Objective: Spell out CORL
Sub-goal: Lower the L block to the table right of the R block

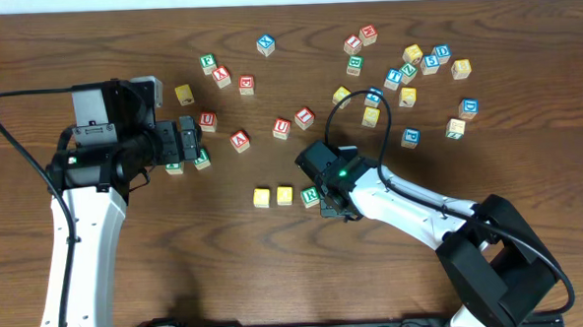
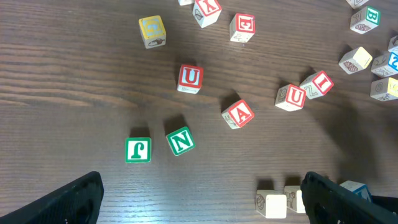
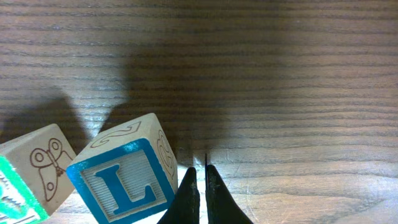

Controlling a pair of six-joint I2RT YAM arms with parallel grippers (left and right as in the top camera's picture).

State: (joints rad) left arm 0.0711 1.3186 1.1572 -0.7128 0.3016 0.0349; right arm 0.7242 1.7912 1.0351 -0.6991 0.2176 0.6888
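Jaws: your right gripper has its dark tapered fingers pressed together just beside the blue L cube, smooth pale wood, sitting askew next to the green-edged cube ending the row of yellow cubes; your left gripper gapes wide.

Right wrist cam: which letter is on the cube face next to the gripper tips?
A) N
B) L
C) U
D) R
B: the blue L cube sits just left of the right gripper, whose jaws are shut with nothing between them.
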